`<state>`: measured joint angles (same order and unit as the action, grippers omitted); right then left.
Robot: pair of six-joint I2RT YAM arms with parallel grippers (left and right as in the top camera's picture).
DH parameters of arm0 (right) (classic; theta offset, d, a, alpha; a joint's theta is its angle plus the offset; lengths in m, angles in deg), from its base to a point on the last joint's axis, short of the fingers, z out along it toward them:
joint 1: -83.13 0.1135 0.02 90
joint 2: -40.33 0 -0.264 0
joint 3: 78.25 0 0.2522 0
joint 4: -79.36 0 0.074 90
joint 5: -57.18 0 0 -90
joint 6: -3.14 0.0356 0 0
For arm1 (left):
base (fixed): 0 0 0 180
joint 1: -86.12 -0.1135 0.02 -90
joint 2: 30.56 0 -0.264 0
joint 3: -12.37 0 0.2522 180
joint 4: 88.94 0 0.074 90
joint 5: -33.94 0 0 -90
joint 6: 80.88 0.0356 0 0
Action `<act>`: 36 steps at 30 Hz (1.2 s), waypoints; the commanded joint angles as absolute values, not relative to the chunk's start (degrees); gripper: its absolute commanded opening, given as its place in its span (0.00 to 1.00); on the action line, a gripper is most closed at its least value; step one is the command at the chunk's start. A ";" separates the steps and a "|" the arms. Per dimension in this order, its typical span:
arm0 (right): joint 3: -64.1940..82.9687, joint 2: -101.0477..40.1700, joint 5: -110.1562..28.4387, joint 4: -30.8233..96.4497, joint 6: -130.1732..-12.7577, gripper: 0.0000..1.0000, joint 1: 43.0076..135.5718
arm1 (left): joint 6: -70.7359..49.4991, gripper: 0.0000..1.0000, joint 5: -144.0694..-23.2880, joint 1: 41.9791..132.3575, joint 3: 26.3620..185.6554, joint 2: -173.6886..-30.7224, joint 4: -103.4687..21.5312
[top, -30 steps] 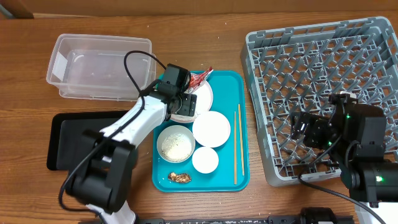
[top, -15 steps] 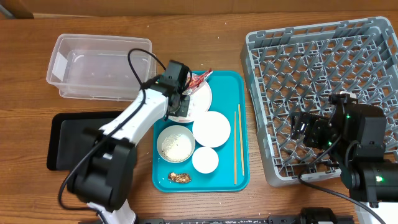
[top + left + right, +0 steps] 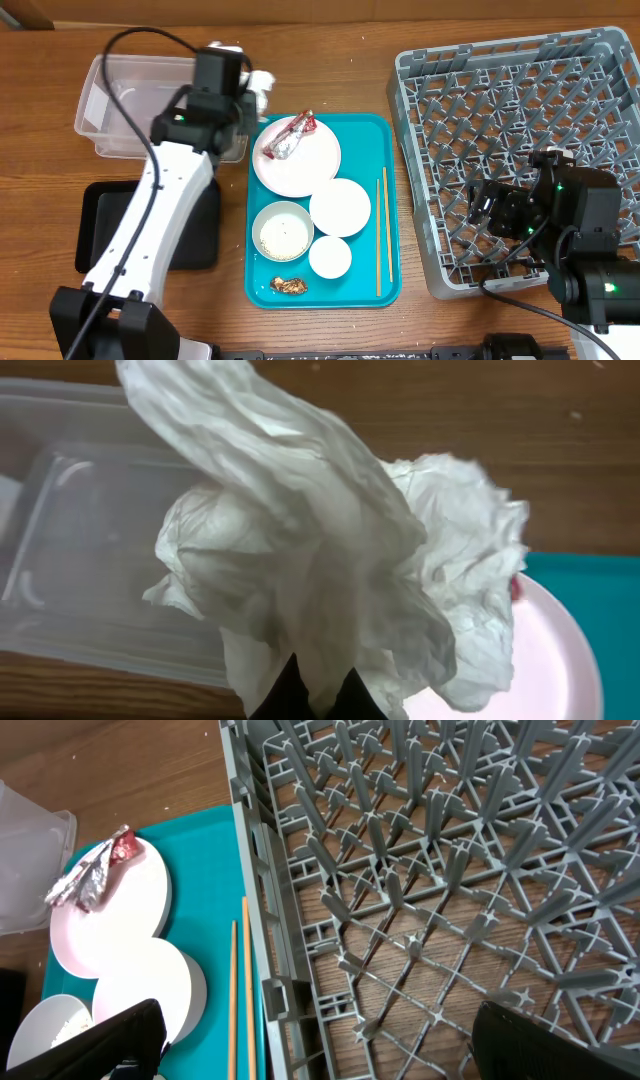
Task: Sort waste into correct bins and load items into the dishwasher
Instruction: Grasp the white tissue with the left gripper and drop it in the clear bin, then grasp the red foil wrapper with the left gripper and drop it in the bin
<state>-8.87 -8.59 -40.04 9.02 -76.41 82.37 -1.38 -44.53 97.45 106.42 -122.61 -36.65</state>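
Note:
My left gripper (image 3: pixel 243 88) is shut on a crumpled white napkin (image 3: pixel 330 560), which hangs over the right end of the clear plastic bin (image 3: pixel 130 110). In the left wrist view the fingertips (image 3: pixel 352 698) pinch the napkin's lower fold. On the teal tray (image 3: pixel 365 135) a pink plate (image 3: pixel 310 165) carries a foil wrapper (image 3: pixel 285 138). Also on the tray are a rice bowl (image 3: pixel 282 230), two white bowls (image 3: pixel 340 207), chopsticks (image 3: pixel 381 235) and a food scrap (image 3: pixel 289 285). My right gripper (image 3: pixel 320 1040) stands open over the left edge of the grey dish rack (image 3: pixel 520 150), holding nothing.
A black bin (image 3: pixel 110 225) lies on the table left of the tray, partly under my left arm. The rack's left wall (image 3: pixel 255 920) runs close beside the chopsticks (image 3: pixel 240 990).
My left gripper shut on the napkin at the pink plate, lifted it and swung up and left to the clear bin. The wrapper on the plate now shows. The right arm stayed still.

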 commanded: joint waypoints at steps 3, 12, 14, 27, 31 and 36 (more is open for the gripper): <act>-7.15 -8.29 -39.75 9.22 -76.60 1.00 82.13 | -1.45 0.04 -42.48 92.29 106.97 -122.91 -39.56; -7.15 -8.29 -39.75 8.89 -76.60 1.00 82.13 | -2.19 0.62 -44.71 88.91 106.95 -127.79 -39.38; -7.15 -8.29 -39.78 8.78 -76.58 1.00 82.13 | -2.35 0.63 -48.34 89.12 106.95 -128.40 -38.60; -7.15 -8.29 -39.75 8.83 -76.58 1.00 82.13 | -0.53 0.63 -57.91 100.62 106.90 -129.14 -37.05; -7.15 -8.29 -39.78 8.80 -76.58 1.00 82.13 | 0.43 0.68 -51.53 104.12 106.88 -131.57 -36.41; -7.15 -8.29 -39.75 8.67 -76.58 1.00 82.13 | 0.39 0.68 -49.30 105.34 106.88 -137.23 -36.24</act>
<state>-8.90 -8.59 -40.04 8.89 -76.38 82.37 -0.90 -52.55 105.28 106.42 -132.93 -36.43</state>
